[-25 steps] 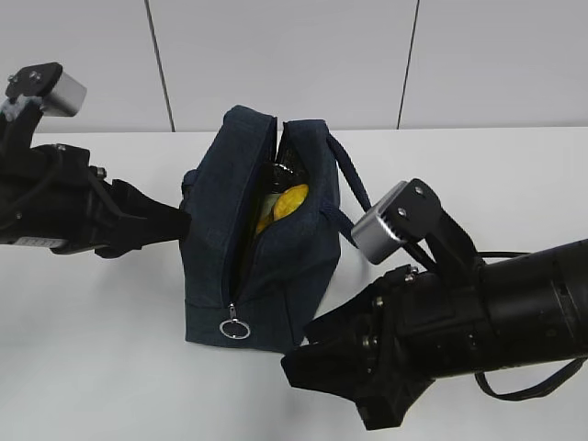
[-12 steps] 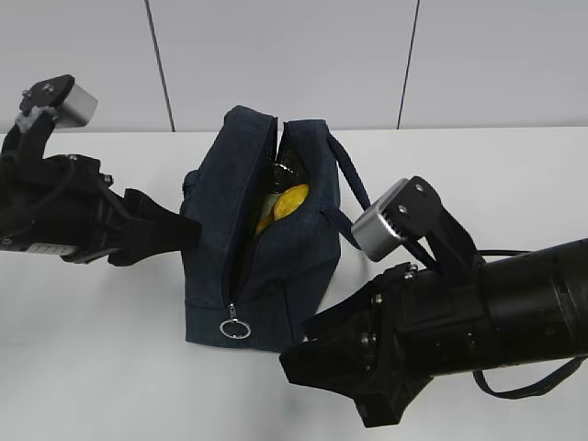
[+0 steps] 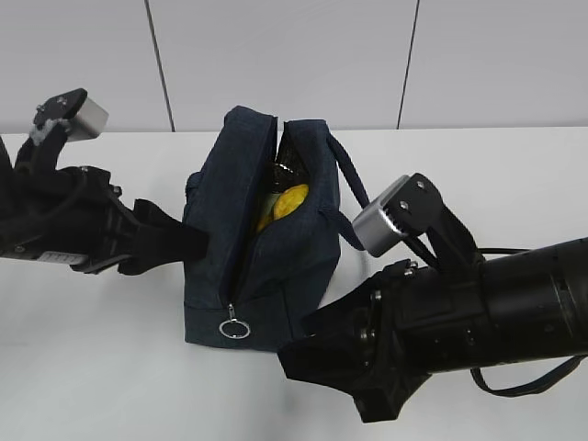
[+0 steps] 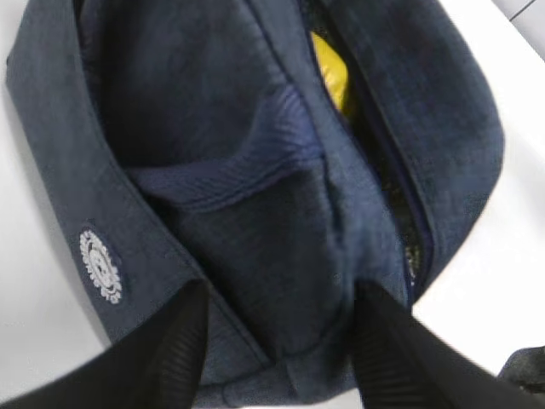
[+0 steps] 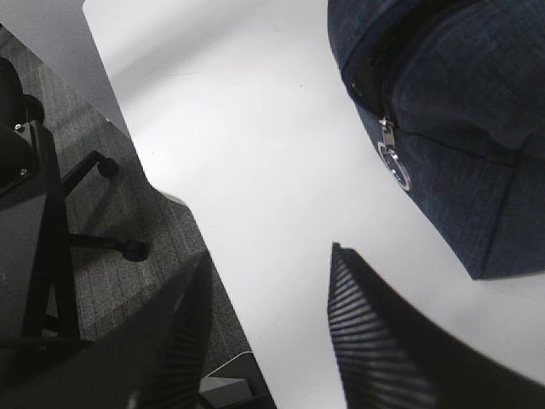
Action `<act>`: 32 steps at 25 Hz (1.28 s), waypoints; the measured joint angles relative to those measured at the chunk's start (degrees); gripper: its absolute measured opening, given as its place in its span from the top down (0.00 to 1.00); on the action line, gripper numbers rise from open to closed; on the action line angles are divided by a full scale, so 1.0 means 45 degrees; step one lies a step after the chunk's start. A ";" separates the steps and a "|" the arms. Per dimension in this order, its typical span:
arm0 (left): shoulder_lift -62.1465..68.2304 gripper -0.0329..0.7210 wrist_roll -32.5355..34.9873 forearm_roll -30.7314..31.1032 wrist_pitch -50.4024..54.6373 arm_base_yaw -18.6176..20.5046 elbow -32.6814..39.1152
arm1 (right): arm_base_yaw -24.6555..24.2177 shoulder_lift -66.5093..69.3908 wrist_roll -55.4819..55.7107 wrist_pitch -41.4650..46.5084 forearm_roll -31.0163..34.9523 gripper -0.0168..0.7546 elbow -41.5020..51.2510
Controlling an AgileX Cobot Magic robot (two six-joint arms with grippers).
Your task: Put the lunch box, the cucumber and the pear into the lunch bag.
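Standing upright on the white table (image 3: 92,367), the lunch bag (image 3: 262,248) gapes along its zipper, the yellow pear (image 3: 287,200) showing inside. The left gripper (image 4: 277,349) has its jaws spread around the bag's end, apparently pressing the fabric — a harder shove could tip the bag. The right gripper (image 5: 268,328) hangs open and empty near the ring pull (image 3: 235,328). Cucumber and lunch box — if inside — are hidden.
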 joint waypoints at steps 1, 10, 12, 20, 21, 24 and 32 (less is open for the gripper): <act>0.0109 0.52 0.0000 -0.0064 0.0022 0.0000 0.0000 | 0.0000 0.0000 -0.0043 0.0019 0.0022 0.52 0.0000; 0.0182 0.69 0.0348 -0.0372 0.0093 0.0000 0.0000 | 0.0000 0.0000 -0.0211 0.0076 0.0207 0.52 0.0000; 0.0182 0.76 0.0478 -0.0427 0.0129 -0.0011 0.0000 | 0.0000 0.0000 -0.0335 0.0104 0.0207 0.52 0.0000; 0.0182 0.94 0.1096 -0.0979 0.0136 -0.0011 0.0000 | 0.0000 0.0000 -0.1183 0.0398 0.0053 0.52 0.0000; 0.0182 0.94 0.1137 -0.1041 0.0130 -0.0011 0.0000 | 0.0000 0.0024 -0.1241 0.0423 0.0053 0.52 0.0000; 0.0182 0.95 0.1223 -0.1082 0.0119 -0.0011 0.0000 | 0.0000 0.0371 -0.1324 0.0764 0.0053 0.52 0.0000; 0.0256 0.95 0.1248 -0.1274 0.0119 -0.0011 0.0000 | 0.0000 0.2085 -0.1905 0.2375 0.0087 0.52 -0.0291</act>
